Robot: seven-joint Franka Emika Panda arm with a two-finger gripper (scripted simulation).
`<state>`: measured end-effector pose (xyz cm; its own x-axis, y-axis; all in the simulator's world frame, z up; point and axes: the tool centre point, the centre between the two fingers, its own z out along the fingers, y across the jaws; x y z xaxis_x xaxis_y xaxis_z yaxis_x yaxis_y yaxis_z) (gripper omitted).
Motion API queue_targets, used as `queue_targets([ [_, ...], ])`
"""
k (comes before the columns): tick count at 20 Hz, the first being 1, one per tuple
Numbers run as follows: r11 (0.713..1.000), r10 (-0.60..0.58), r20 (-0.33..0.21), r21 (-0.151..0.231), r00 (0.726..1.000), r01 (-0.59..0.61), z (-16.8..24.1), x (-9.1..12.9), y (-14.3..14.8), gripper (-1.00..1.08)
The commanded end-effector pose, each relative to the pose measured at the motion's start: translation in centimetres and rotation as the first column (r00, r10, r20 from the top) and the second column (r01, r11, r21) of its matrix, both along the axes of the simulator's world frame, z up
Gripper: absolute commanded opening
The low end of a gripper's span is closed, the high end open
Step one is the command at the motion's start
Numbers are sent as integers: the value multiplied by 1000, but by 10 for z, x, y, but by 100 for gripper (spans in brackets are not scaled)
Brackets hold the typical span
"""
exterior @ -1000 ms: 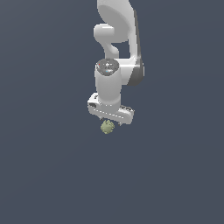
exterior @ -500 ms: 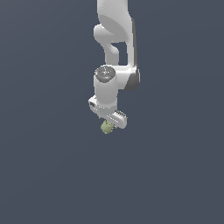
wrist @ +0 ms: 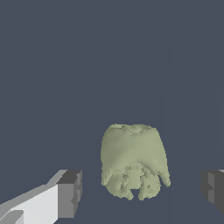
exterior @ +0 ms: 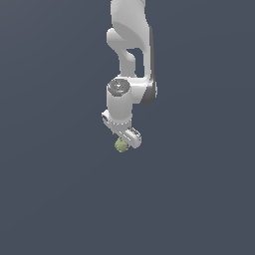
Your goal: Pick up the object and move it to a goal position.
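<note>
Small lumpy olive-green blob object [wrist: 133, 162] sits between the white end effector's [wrist: 140, 188] dark pads [wrist: 70, 192], visible gaps both sides, so jaws are open and hold nothing. Risk: off-centre closing could nudge or squirt the rounded lump out. No clear long axis; domed end points to the top of the wrist view, ragged end to the bottom.

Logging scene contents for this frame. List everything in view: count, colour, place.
object: 1, olive-green, lumpy, between the open fingers with a gap on each side; in the exterior view just below the gripper.
background: 1, plain dark grey-blue, fills both views; no other items visible.
fingertips: 2, dark grey pads on white fingers, either side of the object.
gripper: 1, white, open, above the object.
arm: 1, white, coming down from the exterior view's top.
</note>
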<state>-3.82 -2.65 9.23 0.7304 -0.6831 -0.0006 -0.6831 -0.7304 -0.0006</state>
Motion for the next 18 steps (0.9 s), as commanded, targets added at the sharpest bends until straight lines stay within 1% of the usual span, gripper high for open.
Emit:
queue_targets([
  [1,1000,-12,0,-1,1000,12,-1,-1,-1,100],
  [7,1000,-8,0,-1,1000,8,-6,-1,0,100],
  [18,1000,-13,0,-1,1000,13,-49,-2,-1,100],
])
